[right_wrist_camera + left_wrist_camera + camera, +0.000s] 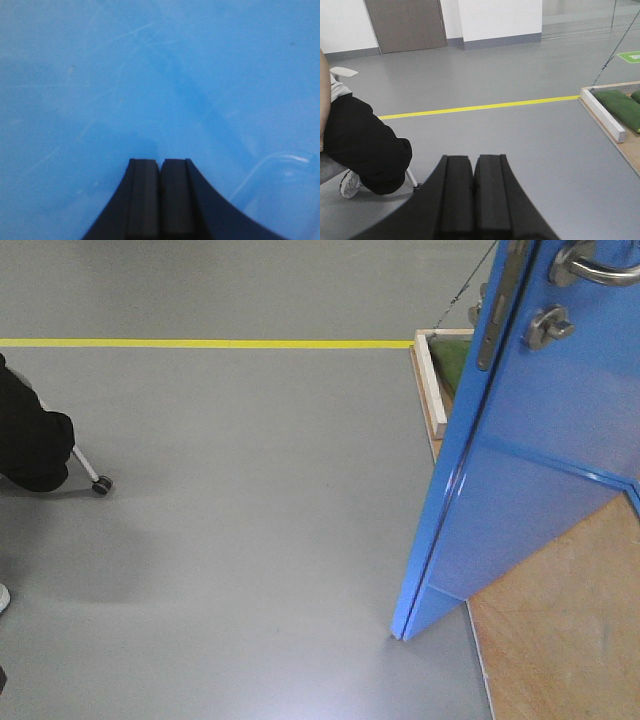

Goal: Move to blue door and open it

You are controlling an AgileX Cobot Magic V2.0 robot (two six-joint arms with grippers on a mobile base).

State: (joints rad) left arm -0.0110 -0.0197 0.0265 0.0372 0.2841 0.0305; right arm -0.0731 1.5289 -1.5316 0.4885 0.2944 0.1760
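Exterior front-facing view crops the blue door (520, 490) and lever handle (590, 265); left gripper (474, 159) and right gripper (160, 161) closed, empty.

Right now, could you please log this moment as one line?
door: ajar | left gripper: shut, empty, facing floor | right gripper: shut, empty, facing door

Grey floor (250, 540), yellow tape line (200, 343) across it, plywood platform (560, 640) lying on it, small caster wheel (101, 485) resting on it.
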